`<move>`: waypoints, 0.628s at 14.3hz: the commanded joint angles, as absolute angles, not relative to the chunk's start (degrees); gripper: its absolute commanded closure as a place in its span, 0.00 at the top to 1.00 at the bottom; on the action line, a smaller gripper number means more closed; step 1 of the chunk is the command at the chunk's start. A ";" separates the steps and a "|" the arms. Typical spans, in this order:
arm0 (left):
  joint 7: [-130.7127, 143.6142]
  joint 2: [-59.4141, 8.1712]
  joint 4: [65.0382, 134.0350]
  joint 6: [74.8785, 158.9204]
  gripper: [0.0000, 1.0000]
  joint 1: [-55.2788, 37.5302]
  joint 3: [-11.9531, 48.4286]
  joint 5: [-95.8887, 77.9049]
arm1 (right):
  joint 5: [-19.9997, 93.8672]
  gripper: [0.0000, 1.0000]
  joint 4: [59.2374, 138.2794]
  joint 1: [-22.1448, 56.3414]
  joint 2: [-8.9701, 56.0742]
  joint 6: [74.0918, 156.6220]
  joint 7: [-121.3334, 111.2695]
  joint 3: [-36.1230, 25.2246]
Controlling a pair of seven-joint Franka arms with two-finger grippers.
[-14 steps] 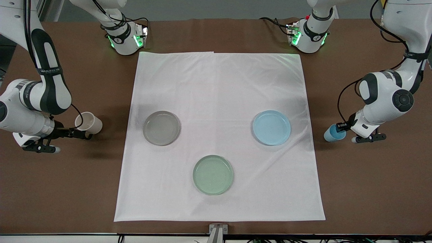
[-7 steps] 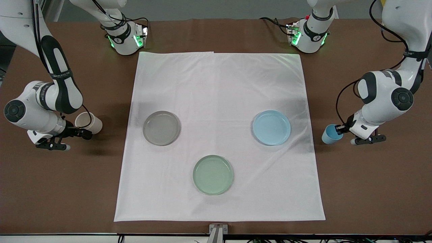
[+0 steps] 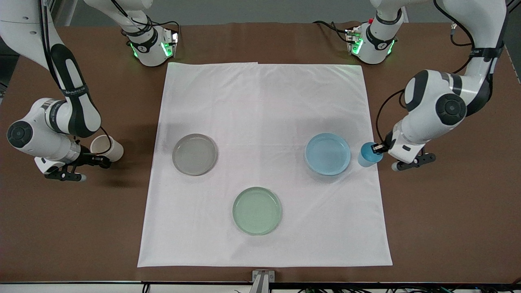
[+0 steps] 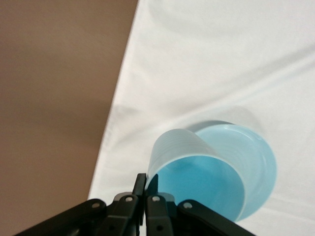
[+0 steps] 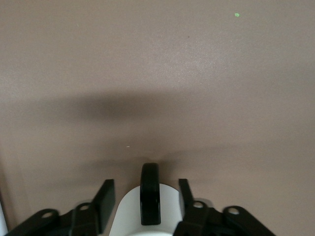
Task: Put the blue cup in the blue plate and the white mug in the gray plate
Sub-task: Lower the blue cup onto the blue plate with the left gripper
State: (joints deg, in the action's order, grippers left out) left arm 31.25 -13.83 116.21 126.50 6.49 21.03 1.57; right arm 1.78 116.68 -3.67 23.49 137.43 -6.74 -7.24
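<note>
- The left tool (image 3: 378, 149) hangs over the white cloth's (image 3: 264, 101) edge at the left arm's end of the table (image 3: 447, 228), its fingers (image 4: 146, 189) pressed together on the rim of the small sky-blue handleless cup (image 3: 368, 155).
- That blue cup is up in the air, tilted, and sits just beside the round light blue plate (image 3: 327, 154); in the left wrist view the cup (image 4: 197, 179) overlaps the plate's (image 4: 258, 162) rim, though I cannot tell whether they touch.
- The blue plate lies on the cloth toward the left arm's end of the table.
- The right tool (image 3: 97, 159) is over the bare brown table near the edge at the right arm's end, off the cloth.
- Its two fingers (image 5: 105, 199) stand on either side of the off-white mug (image 3: 106, 148), with the thin dark loop handle (image 5: 149, 193) between them; I cannot tell whether they are pinching it or only spread around it.
- The round gray plate (image 3: 194, 154) lies on the cloth toward the right arm's end, well apart from the mug.
- A round pale green plate (image 3: 257, 211) lies on the cloth nearer the front edge of the table, between the other two plates.
</note>
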 commanded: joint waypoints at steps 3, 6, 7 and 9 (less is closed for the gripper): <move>34.80 -19.33 114.26 128.31 0.00 3.78 21.01 2.72 | 2.64 0.51 118.21 -4.04 23.55 138.25 -9.49 -6.86; 35.07 -21.53 113.21 129.81 0.00 3.87 21.09 2.72 | 2.64 0.41 118.21 -4.04 23.55 138.16 -9.58 -6.86; 35.16 -21.53 113.12 129.81 0.00 3.78 21.09 2.72 | 2.64 0.37 118.21 -4.04 23.55 138.16 -9.58 -6.86; 35.24 -21.53 113.12 129.81 0.00 3.87 21.18 2.55 | 2.64 0.27 118.21 -4.04 23.55 138.16 -10.80 -6.86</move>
